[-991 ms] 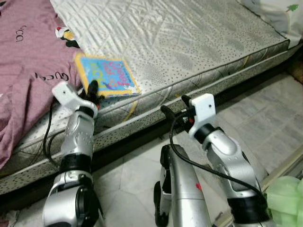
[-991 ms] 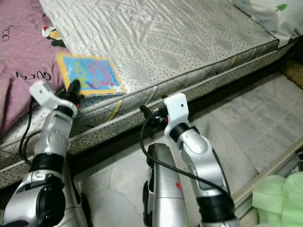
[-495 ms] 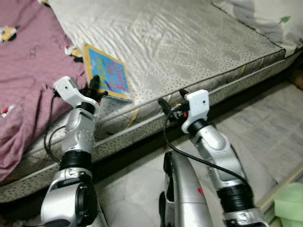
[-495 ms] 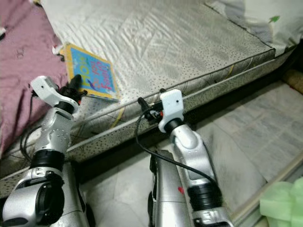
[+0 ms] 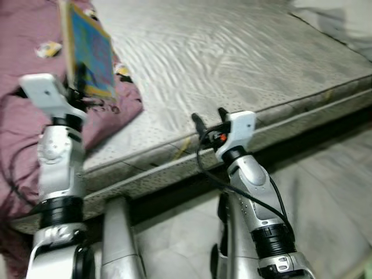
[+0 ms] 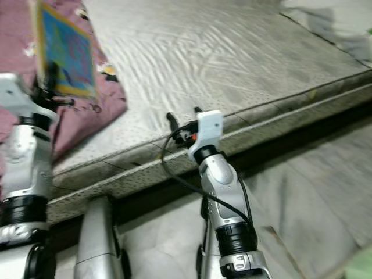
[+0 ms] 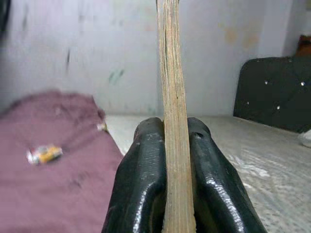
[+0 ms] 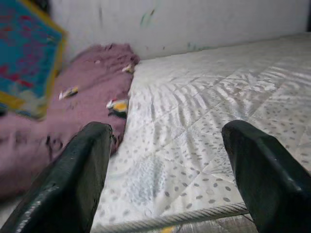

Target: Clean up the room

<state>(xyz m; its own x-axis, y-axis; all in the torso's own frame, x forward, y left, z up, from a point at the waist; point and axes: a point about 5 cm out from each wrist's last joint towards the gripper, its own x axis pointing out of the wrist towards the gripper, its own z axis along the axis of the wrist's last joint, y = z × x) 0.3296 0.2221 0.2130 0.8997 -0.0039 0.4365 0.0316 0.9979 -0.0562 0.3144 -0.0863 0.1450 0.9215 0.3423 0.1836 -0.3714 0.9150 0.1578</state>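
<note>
At the upper left of the frame, the left gripper [image 5: 80,81] clamps its fingers [image 7: 146,184] on the book [image 5: 88,51], held upright clear of the maroon blanket [image 5: 23,116], likely for carrying away. The right gripper [image 5: 207,121] hovers over the mattress [image 5: 232,64] edge, fingers apart, empty.

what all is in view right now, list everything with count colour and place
book: 1, blue cover with yellow border, held upright above the blanket
blanket: 1, purple with small cartoon prints, on the robot's left side of the bed
mattress: 1, pale grey quilted, filling the upper scene
floor: grey tiles, beside the bed
headboard: 1, dark padded, at the far end
left gripper: 1, black fingers shut on the book
right gripper: 1, black fingers open at the mattress edge
</note>
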